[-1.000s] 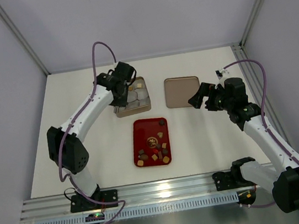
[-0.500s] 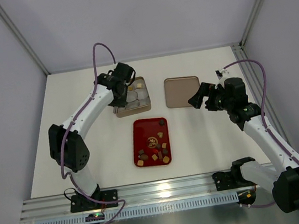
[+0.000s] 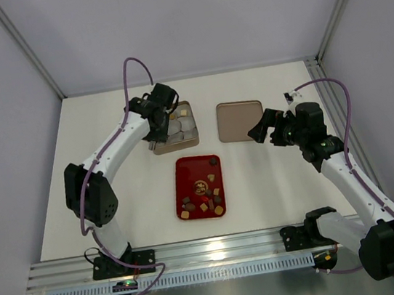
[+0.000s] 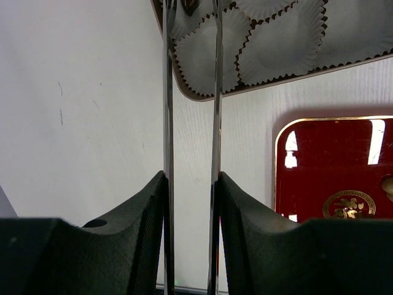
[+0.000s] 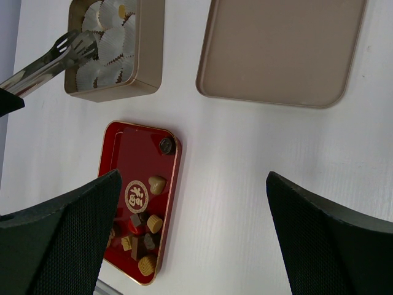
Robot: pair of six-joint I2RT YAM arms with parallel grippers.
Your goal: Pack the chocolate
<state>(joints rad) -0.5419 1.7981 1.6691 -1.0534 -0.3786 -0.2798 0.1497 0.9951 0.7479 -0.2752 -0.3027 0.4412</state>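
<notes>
Overhead, the chocolates lay mostly at the near end of the red tray, whose long axis ran near to far on the bench, just nearward of the golden tin. The left arm reached over that tin, and the right end effector hovered beside the lid. From the left wrist, the left end effector pinched metal tongs, their tips over paper cups; something dark showed between the tips, unidentifiable. From the right wrist, that arm's own fingers stood spread wide and empty. The candies lay back toward the bases from the tongs, so the left arm seemed better placed.
</notes>
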